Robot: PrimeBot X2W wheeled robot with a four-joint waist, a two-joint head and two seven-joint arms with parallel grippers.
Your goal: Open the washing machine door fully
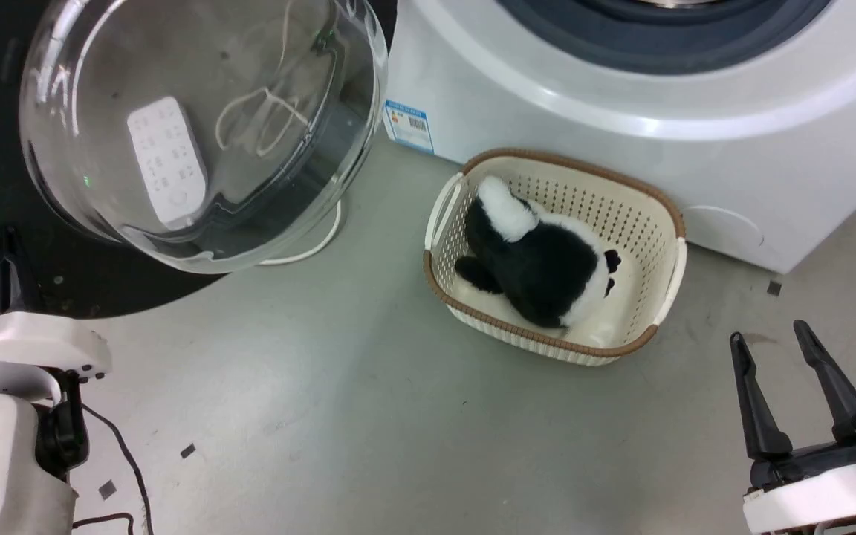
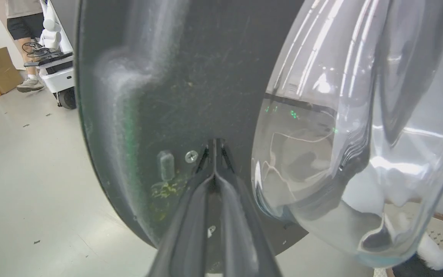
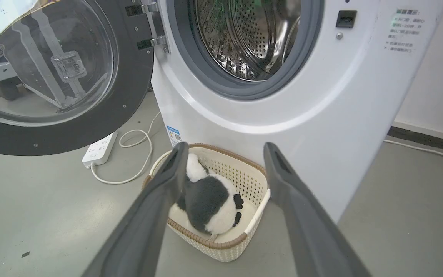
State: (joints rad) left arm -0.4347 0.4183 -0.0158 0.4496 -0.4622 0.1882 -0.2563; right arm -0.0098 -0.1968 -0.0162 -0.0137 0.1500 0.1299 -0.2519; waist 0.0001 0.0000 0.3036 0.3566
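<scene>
Door open at upper left, hinged to washer at upper right. Left gripper closed, tips against door's black face. Right gripper spread, empty, lower right, near basket with plush panda.

The door stands open on the left; a basket holding a plush panda sits near the washing machine.

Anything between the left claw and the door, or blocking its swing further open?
Nothing visible. The left claw, shut, sits right against the black inner face of the washing machine door. The power strip lies on the floor, lower than the door. Space behind the door is hidden.
</scene>
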